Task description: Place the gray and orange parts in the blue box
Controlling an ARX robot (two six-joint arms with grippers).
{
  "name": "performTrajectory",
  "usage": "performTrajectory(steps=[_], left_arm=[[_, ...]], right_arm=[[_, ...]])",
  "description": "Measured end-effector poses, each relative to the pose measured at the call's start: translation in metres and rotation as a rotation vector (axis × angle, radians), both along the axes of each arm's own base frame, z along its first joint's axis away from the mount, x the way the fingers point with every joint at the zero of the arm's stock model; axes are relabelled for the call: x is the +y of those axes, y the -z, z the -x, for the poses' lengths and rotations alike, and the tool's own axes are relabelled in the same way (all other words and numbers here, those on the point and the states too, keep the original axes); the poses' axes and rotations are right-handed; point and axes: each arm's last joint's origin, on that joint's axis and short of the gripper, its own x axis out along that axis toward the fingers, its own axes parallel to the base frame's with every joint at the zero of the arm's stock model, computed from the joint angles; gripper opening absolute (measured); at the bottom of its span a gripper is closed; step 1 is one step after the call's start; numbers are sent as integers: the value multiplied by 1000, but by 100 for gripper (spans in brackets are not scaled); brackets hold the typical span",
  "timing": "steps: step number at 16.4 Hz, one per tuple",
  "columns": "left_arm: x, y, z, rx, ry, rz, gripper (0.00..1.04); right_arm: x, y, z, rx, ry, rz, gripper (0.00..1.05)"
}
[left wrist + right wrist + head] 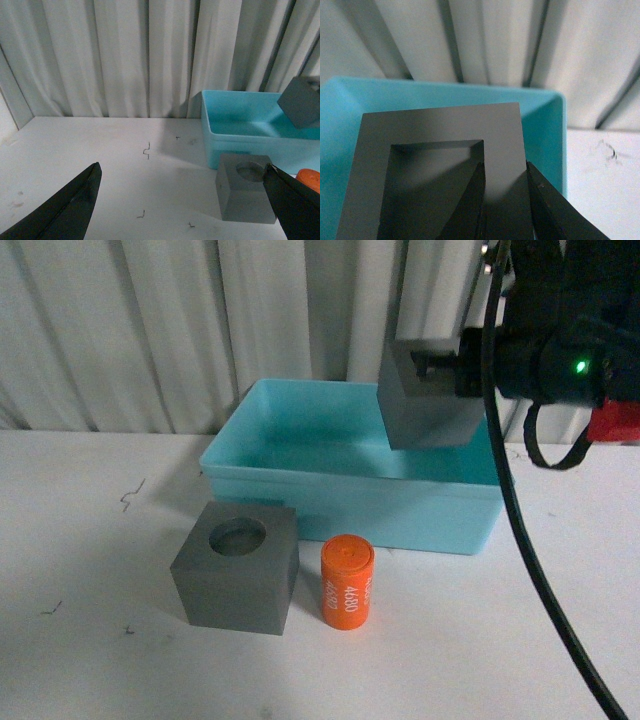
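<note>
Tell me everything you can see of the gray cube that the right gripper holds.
The gray cube with the square recess looks matte, plain and sharp-edged, plastic by its look. It hangs tilted in the air above the right part of the blue box, and touches neither the box nor the table. The right gripper is shut on one wall of it, with one finger inside the recess and the other outside. Nothing else touches it.
</note>
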Motion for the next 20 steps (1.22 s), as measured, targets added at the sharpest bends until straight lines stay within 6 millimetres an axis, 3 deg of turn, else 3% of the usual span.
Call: performTrajectory(steps=[3,9,11,13,14,15,17,20], left_arm=[[0,0,0,0,0,0,98],[0,0,0,0,0,0,98],[0,0,0,0,0,0,98],[0,0,0,0,0,0,98],[0,0,0,0,0,0,98],[0,0,0,0,0,0,98],[0,0,0,0,0,0,98],[0,0,0,0,0,0,98]], right_arm=[[-1,37,-3,123,56,0,18],[-2,28,-10,93,95,-5,68],[-10,22,-3,73,123,-23,84],[-26,0,15,28,165,-53,100],[-40,-25,33,-25,194,-90,98],[-57,-57,65,-82,230,-122,98],[-82,-81,130,-75,298,-167,98],[-109,-44,229,167,494,-177,98]])
